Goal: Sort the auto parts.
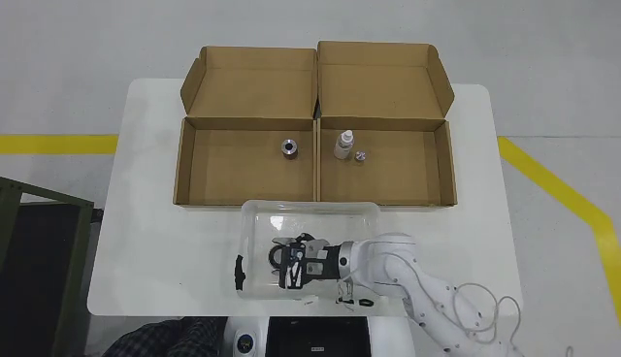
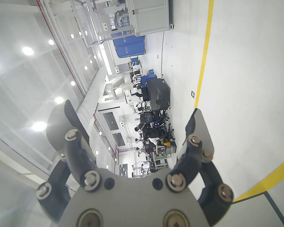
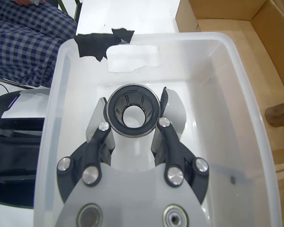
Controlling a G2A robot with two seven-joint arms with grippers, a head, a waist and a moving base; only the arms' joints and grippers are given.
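My right gripper is down inside the clear plastic bin, its fingers closed on a black-and-steel cylindrical bearing with its open end facing up. From above, the same gripper sits in the bin at the table's front. The left cardboard box holds one dark metal part. In the right cardboard box stand a small white bottle and a small metal part. My left gripper points out at the hall, open and holding nothing.
Black tape and a white label stick to the bin's far wall. Both box lids stand open toward the table's back edge. A seated person in checked clothing holds a controller beside the table.
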